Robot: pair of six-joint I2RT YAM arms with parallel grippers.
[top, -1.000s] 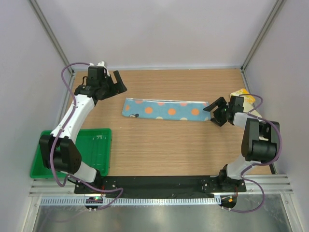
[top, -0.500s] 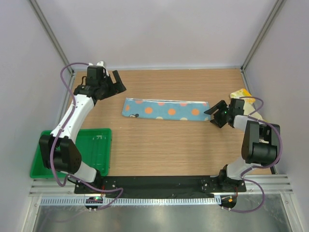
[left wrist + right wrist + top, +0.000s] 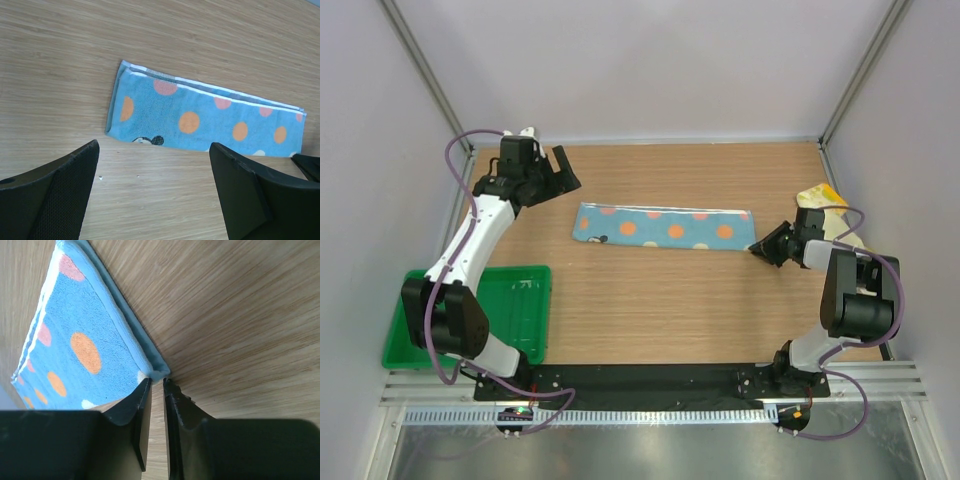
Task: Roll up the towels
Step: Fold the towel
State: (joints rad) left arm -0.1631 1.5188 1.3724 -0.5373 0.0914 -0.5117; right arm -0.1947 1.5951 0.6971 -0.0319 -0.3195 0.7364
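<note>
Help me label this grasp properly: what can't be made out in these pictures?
- Right wrist view: whether the right hand really pinches the corner of the blue towel; its own fingers cover the contact.
- Top view: much of the yellow towel, behind the right arm.
- Top view: part of the green tray, under the left arm.
- Top view: the dark print on the blue towel, too small.

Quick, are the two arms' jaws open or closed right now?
Left gripper: open, empty.
Right gripper: nearly closed at blue towel corner; grip cannot be told.
</note>
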